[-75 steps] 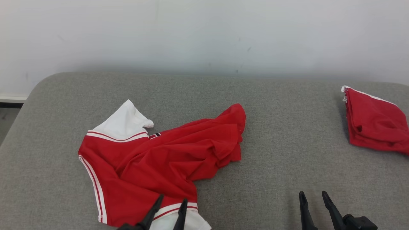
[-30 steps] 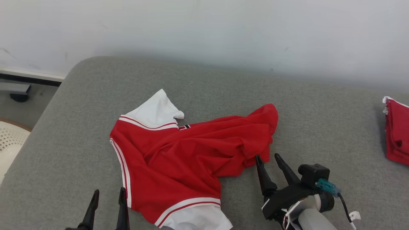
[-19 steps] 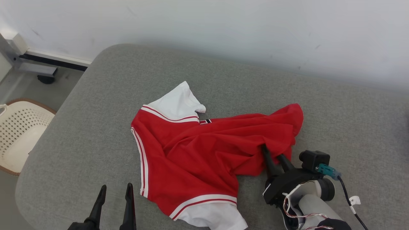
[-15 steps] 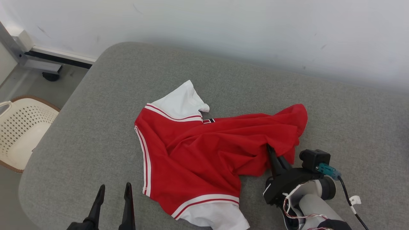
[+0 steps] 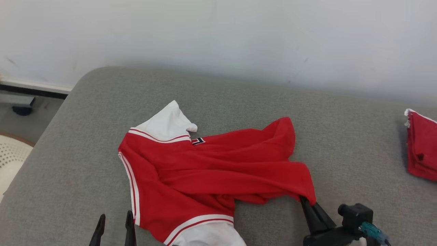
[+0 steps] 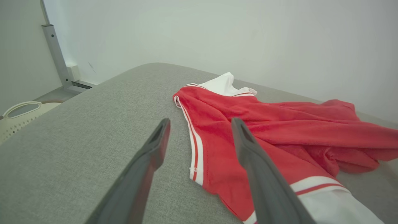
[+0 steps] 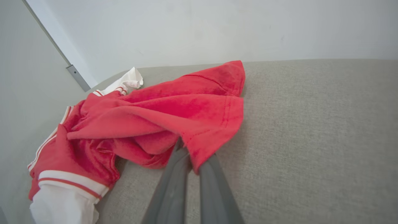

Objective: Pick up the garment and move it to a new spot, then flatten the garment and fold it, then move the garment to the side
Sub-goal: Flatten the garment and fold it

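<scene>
The right tool (image 5: 305, 201) is pinching the red hem corner of the shirt (image 5: 205, 171), its two dark fingers pressed together on the cloth near the front of the grey padded worktop (image 5: 341, 136). In the right wrist view the corner is draping over the closed fingertips (image 7: 205, 168) and hiding them, while the fabric behind it is bunching in loose folds. The shirt is lying crumpled across the middle of the worktop, red body stretching from the gripped corner at the right toward the left. One white sleeve (image 5: 167, 123) is pointing toward the pale wall (image 5: 218, 34), and the other white sleeve (image 5: 208, 237) is lying at the near edge. White and red stripes are running along the shirt's left side. The left tool (image 5: 115, 214) is hovering at the lower left, just beside that striped edge, jaws standing open and holding nothing. A second red cloth (image 5: 421, 150) is sitting folded at the far right of the worktop, well apart from the shirt. A cream perforated basket (image 6: 21, 112) is standing on the floor beyond the left end.
</scene>
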